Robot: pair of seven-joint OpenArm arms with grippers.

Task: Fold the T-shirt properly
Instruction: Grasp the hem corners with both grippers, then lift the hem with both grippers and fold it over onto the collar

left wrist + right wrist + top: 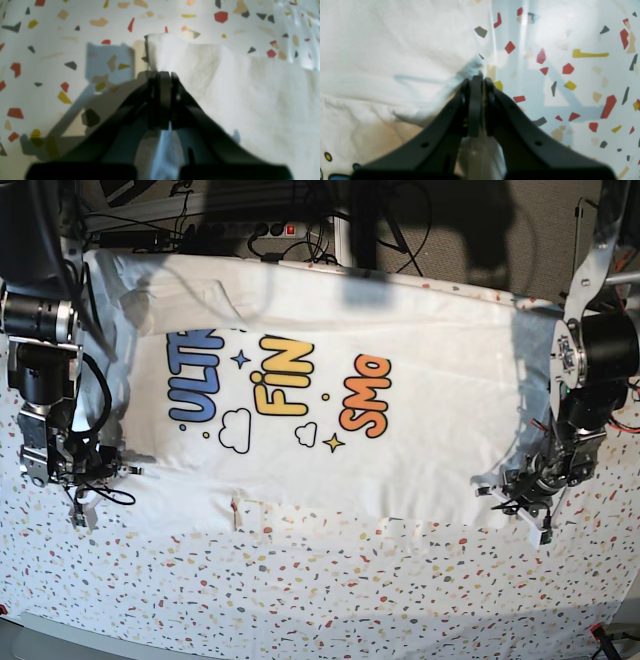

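The white T-shirt (420, 410) lies spread across the table, print side up, with the blue, yellow and orange letters (275, 385) showing. My left gripper (512, 498), on the right of the base view, is shut on the shirt's near right edge. In the left wrist view the fingertips (163, 75) pinch white cloth (225, 87) that bunches up in front of them. My right gripper (98, 475), on the left of the base view, is shut on the shirt's near left edge. In the right wrist view it (476, 80) holds a pulled-up fold of the shirt (395, 50).
The white table covering with coloured flecks (350, 600) fills the near half of the table and shows in both wrist views (50, 37) (570, 50). Cables and a power strip (270, 230) lie behind the table's far edge.
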